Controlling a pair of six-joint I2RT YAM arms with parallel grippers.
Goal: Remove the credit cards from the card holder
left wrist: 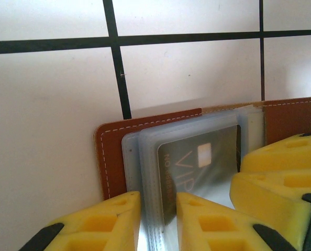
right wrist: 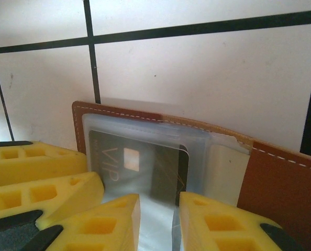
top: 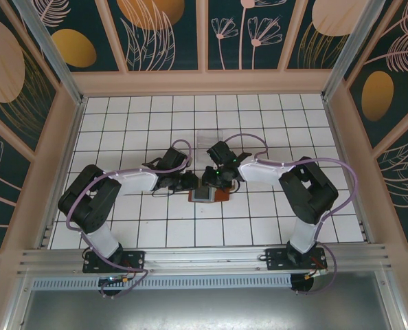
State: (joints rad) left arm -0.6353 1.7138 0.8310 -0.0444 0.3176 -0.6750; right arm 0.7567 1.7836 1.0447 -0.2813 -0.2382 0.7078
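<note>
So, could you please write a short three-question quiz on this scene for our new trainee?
1. True or false: the dark VIP card lies loose on the tiled table.
2. The leather of the card holder is: A brown, B green, C black.
3. Fill in: the card sits behind a clear plastic ____.
Key: 1 false, it is inside the holder; 2 A; 3 sleeve.
</note>
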